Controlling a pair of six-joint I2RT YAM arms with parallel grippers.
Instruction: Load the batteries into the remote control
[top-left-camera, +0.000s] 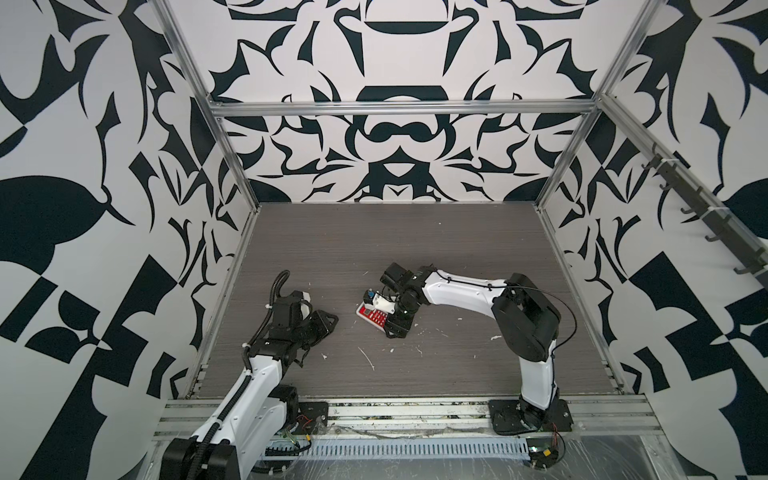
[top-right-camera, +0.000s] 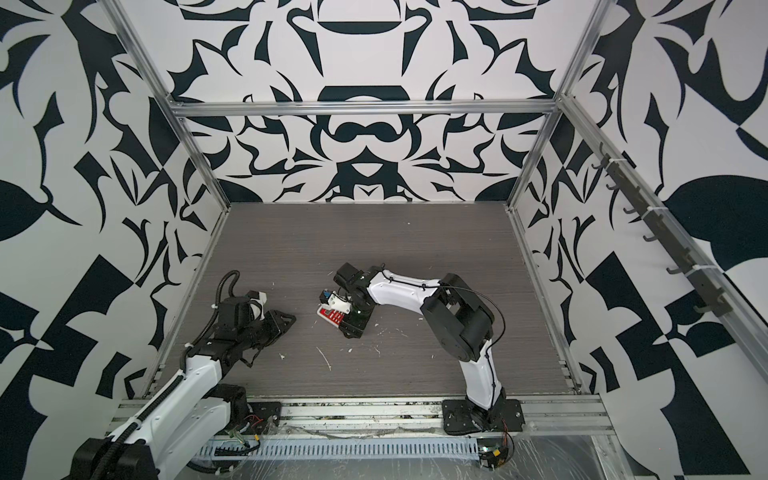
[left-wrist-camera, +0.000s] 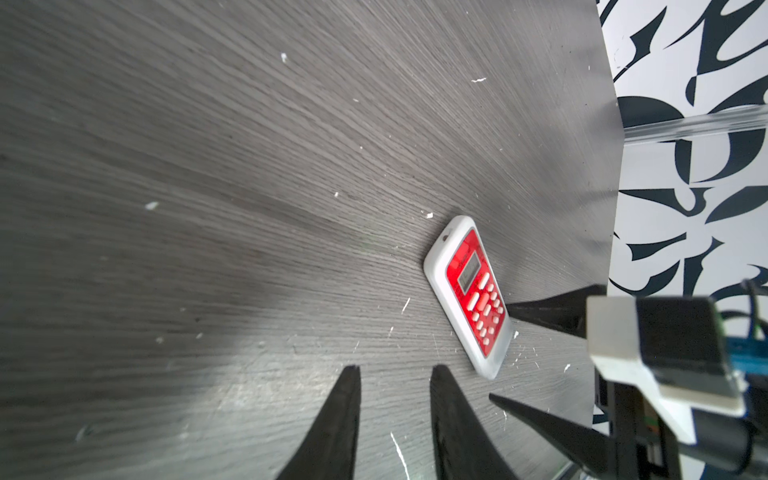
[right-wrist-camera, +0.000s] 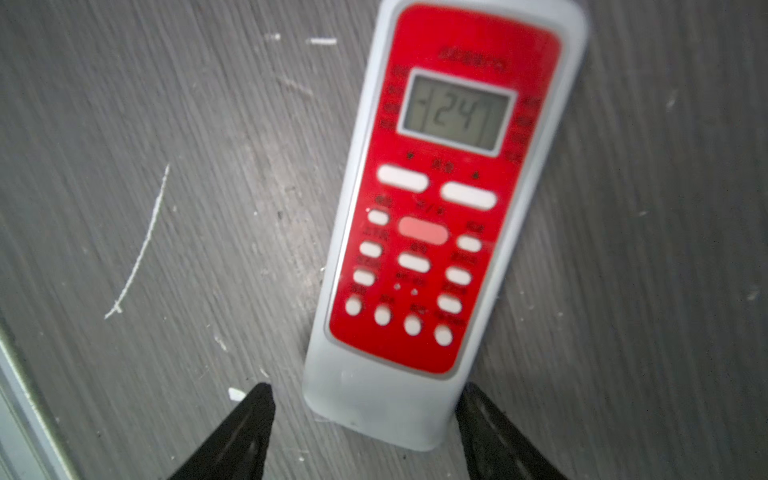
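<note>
One remote control (right-wrist-camera: 440, 232) lies face up on the counter (right-wrist-camera: 145, 124), its lower end between the spread fingers of the right hand (right-wrist-camera: 368, 390), neither clearly gripping it. The left hand (left-wrist-camera: 397, 372), well apart from the right hand, has fingers slightly parted over bare counter.

Both top views look steeply down from the front onto the whole table (top-left-camera: 415, 249), nearly identical. The wrist cameras sit low and close (the right closest), both facing the remote control (right-wrist-camera: 440, 232).
</note>
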